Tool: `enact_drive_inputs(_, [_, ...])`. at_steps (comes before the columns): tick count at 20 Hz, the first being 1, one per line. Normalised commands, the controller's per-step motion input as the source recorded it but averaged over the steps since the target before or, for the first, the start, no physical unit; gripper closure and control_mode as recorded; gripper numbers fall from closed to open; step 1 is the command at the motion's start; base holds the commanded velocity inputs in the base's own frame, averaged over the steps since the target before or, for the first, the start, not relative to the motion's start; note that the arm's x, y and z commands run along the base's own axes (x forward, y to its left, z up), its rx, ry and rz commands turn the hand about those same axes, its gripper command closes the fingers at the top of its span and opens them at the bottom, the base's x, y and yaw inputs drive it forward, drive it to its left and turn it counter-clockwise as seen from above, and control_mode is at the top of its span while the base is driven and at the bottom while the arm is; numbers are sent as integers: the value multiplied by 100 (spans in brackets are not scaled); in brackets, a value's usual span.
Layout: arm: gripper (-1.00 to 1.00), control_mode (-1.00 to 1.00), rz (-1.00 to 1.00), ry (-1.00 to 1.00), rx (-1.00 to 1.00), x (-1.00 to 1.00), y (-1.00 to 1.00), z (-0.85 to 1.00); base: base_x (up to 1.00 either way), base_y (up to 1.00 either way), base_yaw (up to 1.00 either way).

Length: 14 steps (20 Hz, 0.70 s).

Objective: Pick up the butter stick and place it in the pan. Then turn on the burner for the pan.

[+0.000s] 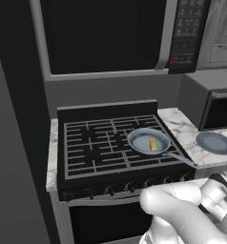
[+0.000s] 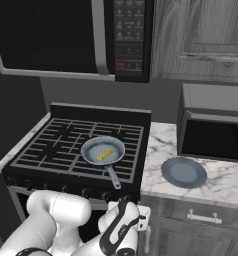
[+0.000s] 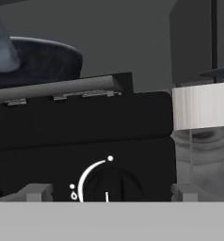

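Butter stick (image 1: 154,143) in pan (image 1: 148,141), centre frame. Gripper (image 3: 109,192) open; I centre it squarely on burner knob (image 3: 110,186) before closing.

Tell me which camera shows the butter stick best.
The left base view: the butter stick lies unobstructed in the pan, seen from above. The right base view shows it too, about the same size. The hand view faces a stove knob, with the pan's side above.

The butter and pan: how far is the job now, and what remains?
Done: the butter lies in the pan on the stove. In hand: the open end effector faces a knob on the stove front, fingers either side, apparently not yet gripping. Left: turn that knob to light the pan's burner.
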Motion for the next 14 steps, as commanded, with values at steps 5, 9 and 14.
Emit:
enact_drive_inputs(5, [-100,-100,0,0,0,8,0,-2,0,0,0])
enact_drive_inputs(9, [-100,-100,0,0,0,10,0,-8,0,0,0])
enact_drive_inputs(14, [-100,-100,0,0,0,6,0,-4,0,0,0])
